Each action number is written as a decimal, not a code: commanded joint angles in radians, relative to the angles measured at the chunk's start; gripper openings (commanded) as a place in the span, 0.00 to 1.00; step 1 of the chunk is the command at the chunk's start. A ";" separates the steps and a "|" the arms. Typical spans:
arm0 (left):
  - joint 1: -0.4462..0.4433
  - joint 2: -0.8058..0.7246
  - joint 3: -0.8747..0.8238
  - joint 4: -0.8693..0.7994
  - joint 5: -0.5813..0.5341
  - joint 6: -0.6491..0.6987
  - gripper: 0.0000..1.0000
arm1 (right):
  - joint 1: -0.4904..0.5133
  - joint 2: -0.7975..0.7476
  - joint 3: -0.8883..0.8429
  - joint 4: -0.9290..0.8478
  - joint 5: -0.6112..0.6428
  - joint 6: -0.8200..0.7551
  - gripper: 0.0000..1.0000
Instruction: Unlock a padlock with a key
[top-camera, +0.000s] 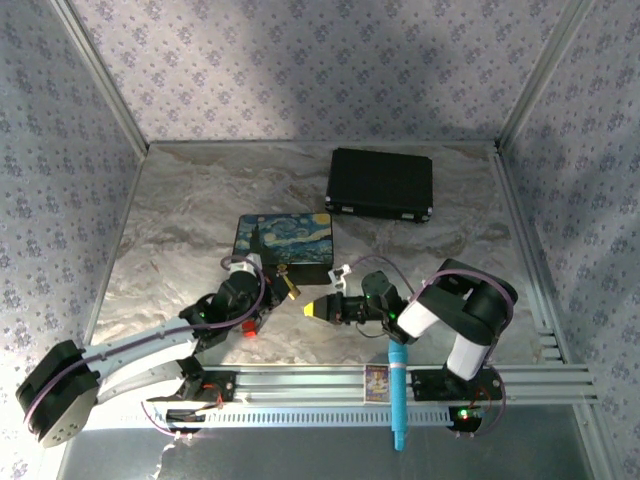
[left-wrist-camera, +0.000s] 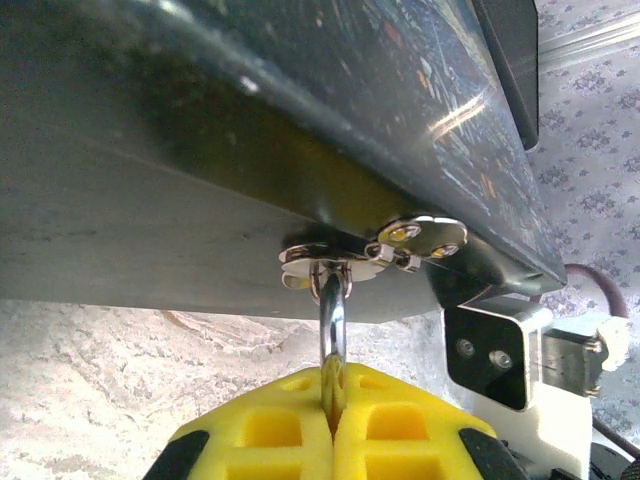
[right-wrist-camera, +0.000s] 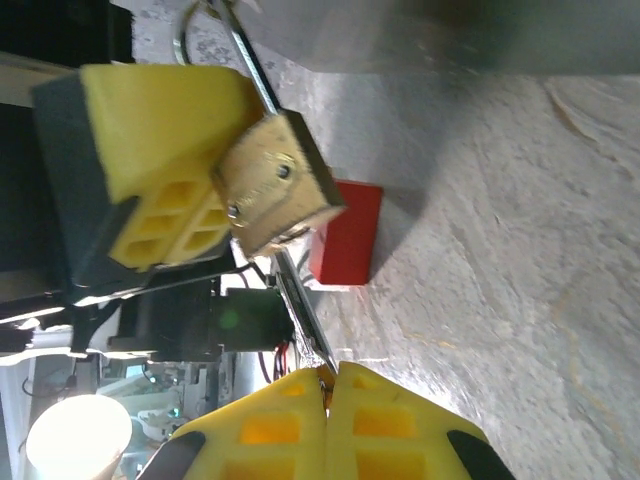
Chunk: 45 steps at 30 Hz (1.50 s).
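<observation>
Left gripper (left-wrist-camera: 333, 388) clenched on padlock (right-wrist-camera: 275, 185), shackle hooked through hasp (left-wrist-camera: 330, 262) of painted box (top-camera: 285, 235). Right gripper (right-wrist-camera: 328, 378) pinches key (right-wrist-camera: 298, 305), tip at padlock's base. I judge: twist about key axis, brace left, no prying.

left fingers (left-wrist-camera: 262, 432) clamped shut, right fingers (right-wrist-camera: 262, 432) seemingly shut

From above, the marbled grey tabletop (top-camera: 170, 210) lies bare at the left, along the back edge, and right of the flat black case (top-camera: 380, 183). The painted blue-and-yellow tin box (top-camera: 283, 238) blocks the centre. Below it, left gripper (top-camera: 284, 284) and right gripper (top-camera: 314, 308) nearly meet. The small brass padlock (right-wrist-camera: 280, 185) and thin silvery key (right-wrist-camera: 300, 310) fill that gap, with a red block (right-wrist-camera: 345, 235) close beside.
</observation>
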 joint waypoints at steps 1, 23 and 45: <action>0.004 -0.002 0.032 0.082 0.019 -0.014 0.00 | -0.013 0.012 0.002 0.086 -0.018 0.027 0.00; 0.005 -0.043 0.028 0.057 -0.014 -0.029 0.00 | -0.024 0.065 0.006 0.100 -0.010 0.033 0.00; -0.021 -0.066 0.030 0.054 0.033 -0.023 0.00 | -0.048 0.080 0.085 0.125 -0.023 0.077 0.00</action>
